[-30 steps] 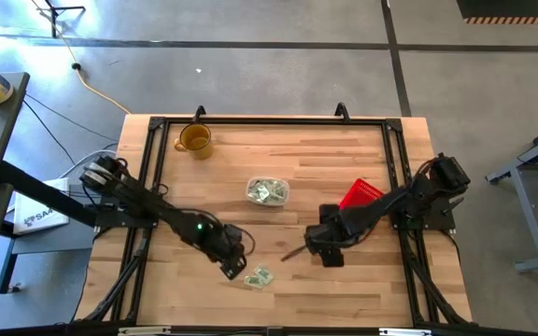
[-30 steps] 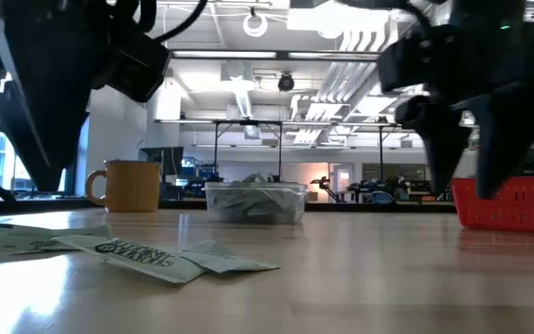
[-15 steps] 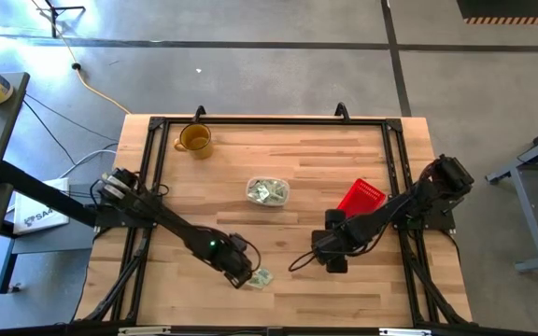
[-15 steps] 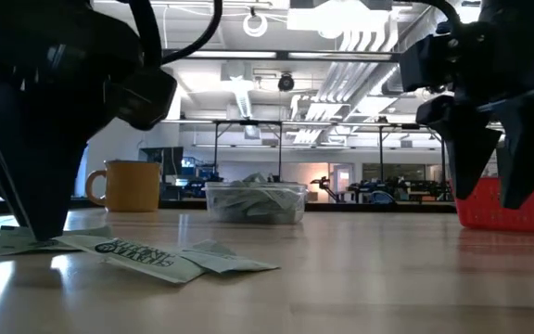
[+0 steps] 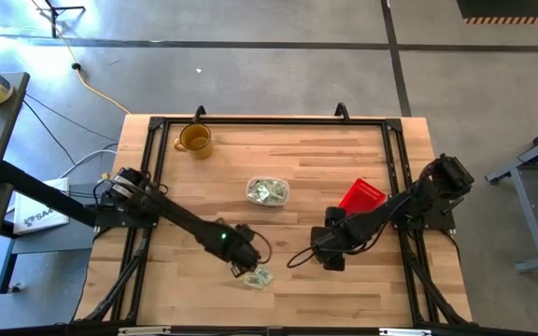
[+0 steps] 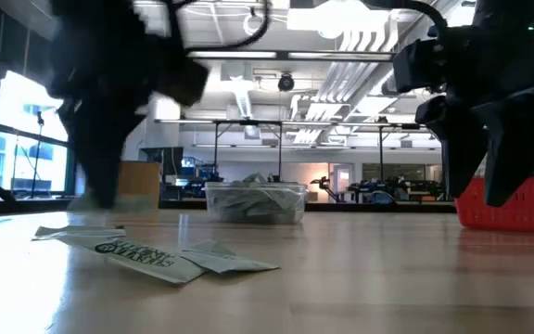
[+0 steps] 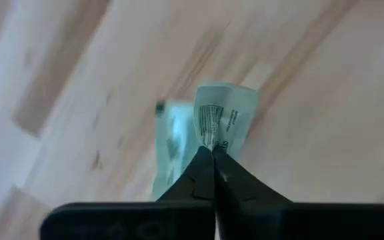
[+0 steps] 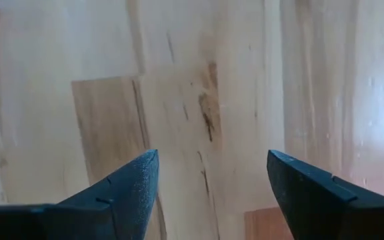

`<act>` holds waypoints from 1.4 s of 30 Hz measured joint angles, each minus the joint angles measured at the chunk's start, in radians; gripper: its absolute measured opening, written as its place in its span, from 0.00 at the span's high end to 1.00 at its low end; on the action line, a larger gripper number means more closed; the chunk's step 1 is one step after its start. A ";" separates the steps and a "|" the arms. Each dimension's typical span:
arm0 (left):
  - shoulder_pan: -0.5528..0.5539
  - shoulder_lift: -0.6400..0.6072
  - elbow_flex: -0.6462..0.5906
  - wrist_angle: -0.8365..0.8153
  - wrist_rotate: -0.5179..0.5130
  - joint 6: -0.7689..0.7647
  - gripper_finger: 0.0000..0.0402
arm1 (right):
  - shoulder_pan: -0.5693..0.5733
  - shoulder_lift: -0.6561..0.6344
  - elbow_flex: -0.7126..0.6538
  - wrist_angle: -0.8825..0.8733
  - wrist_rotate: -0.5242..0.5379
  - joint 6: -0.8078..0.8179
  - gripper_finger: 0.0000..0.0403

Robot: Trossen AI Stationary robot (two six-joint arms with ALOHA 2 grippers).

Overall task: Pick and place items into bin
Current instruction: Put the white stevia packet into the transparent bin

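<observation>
Left gripper (image 7: 212,152) is pinched fully closed on 1 pale green crinkled packet (image 7: 222,120) at the table's near edge; lift straight up, then carry it to the small clear plastic bin (image 5: 267,192) mid-table; right gripper (image 8: 212,175) hangs open, empty, beside the red mesh basket (image 5: 361,197).

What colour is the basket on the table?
Red, seen best in the high view.

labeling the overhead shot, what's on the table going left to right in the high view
amber mug → left claw, shut on a packet by the loose packets → clear bin → right claw, open over bare wood → red mesh basket
</observation>
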State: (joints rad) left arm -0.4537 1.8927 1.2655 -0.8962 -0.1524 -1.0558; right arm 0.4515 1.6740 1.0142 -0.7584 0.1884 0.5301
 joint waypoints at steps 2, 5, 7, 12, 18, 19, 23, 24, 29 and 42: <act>0.029 -0.014 0.051 -0.021 0.002 0.083 0.90 | -0.001 -0.002 0.000 0.000 0.004 0.023 0.33; 0.084 -0.032 0.145 -0.049 -0.002 0.223 0.89 | 0.006 -0.016 0.000 -0.004 0.024 0.070 0.33; 0.129 -0.043 0.201 -0.063 -0.021 0.330 0.92 | 0.017 -0.036 0.000 -0.009 0.061 0.117 0.33; 0.280 -0.057 0.283 -0.108 -0.101 0.596 0.95 | 0.056 -0.112 0.000 -0.048 0.187 0.288 0.33; 0.509 -0.047 0.266 -0.026 -0.031 0.825 0.91 | 0.103 -0.158 0.000 -0.120 0.260 0.489 0.33; 0.540 -0.041 0.262 -0.013 -0.020 0.844 0.91 | 0.109 -0.158 0.000 -0.123 0.262 0.511 0.33; 0.633 -0.024 0.249 0.004 0.105 0.915 0.91 | 0.130 -0.149 0.000 -0.122 0.266 0.569 0.33; 0.646 -0.018 0.244 -0.006 0.136 0.921 0.91 | 0.133 -0.146 0.000 -0.121 0.266 0.572 0.33; 0.648 0.028 0.210 0.010 0.143 0.980 0.89 | 0.130 -0.141 0.000 -0.114 0.273 0.577 0.33; 0.635 0.038 0.260 -0.102 0.116 0.924 0.77 | 0.091 -0.141 -0.003 -0.117 0.270 0.532 0.33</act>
State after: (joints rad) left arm 0.1814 1.9311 1.5252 -0.9979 -0.0361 -0.1316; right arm 0.5426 1.5330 1.0115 -0.8751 0.4583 1.0620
